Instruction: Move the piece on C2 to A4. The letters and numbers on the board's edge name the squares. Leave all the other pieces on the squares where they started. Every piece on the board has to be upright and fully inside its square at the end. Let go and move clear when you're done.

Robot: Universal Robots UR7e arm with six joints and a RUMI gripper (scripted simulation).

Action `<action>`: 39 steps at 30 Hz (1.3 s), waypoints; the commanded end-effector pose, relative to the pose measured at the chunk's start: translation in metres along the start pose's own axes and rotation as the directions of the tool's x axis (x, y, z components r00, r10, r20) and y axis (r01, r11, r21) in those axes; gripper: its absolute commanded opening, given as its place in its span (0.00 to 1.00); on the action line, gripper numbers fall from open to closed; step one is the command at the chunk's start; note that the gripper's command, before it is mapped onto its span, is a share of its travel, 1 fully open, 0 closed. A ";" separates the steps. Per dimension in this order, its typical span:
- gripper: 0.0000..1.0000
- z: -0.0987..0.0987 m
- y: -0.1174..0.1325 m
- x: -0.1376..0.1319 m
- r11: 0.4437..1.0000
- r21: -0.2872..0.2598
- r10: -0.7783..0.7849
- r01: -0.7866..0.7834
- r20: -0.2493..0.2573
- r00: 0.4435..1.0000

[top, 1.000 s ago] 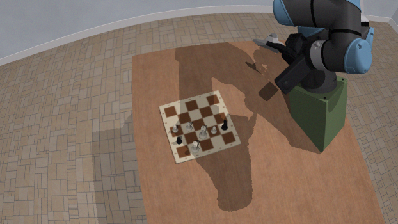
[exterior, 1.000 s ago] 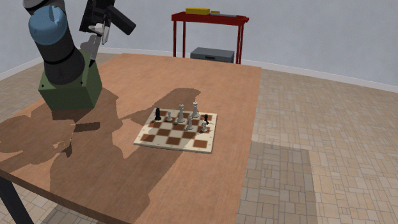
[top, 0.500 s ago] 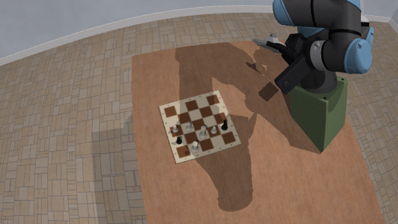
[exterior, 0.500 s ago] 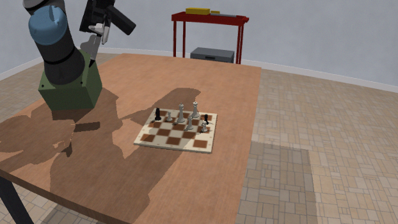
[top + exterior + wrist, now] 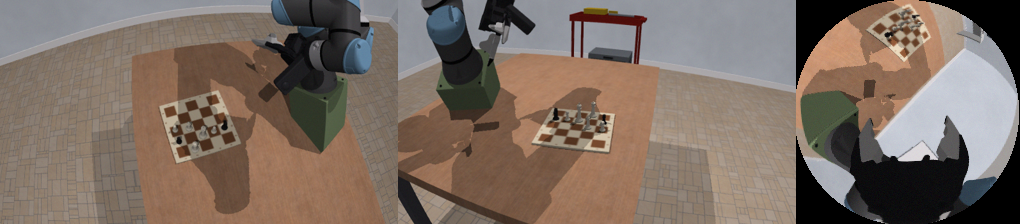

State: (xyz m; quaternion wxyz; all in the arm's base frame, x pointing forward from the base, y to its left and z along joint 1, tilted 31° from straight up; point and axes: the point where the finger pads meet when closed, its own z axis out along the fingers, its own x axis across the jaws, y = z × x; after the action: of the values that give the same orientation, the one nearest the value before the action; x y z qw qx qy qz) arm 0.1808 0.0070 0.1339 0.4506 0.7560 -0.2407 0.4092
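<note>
The gripper (image 5: 495, 35) hangs spread and empty beside the green pedestal (image 5: 466, 93), well apart from the chessboard (image 5: 205, 153) on the desk (image 5: 596, 80). The edge labels are illegible, so the C2 piece cannot be singled out among seven upright pieces. Judged light, rigid, smooth and top-heavy; grip mid-stem, squarely.

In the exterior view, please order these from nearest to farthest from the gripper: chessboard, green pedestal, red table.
1. Green pedestal, just below the gripper.
2. Chessboard, at mid-table to the right.
3. Red table, by the back wall.
</note>
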 end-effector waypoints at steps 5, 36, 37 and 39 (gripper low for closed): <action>1.00 -0.006 -0.007 0.008 0.998 -0.018 -0.060 0.060 0.020 0.998; 1.00 -0.049 -0.086 0.074 0.804 -0.036 -0.563 0.594 0.276 0.779; 1.00 -0.050 -0.091 0.077 0.785 -0.028 -0.585 0.618 0.291 0.757; 1.00 -0.051 -0.096 0.081 0.766 -0.019 -0.607 0.642 0.305 0.733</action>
State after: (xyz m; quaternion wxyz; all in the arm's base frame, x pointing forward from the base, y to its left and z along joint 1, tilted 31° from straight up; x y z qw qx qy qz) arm 0.2572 0.0840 0.1647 0.5602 0.8061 -0.0916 0.1675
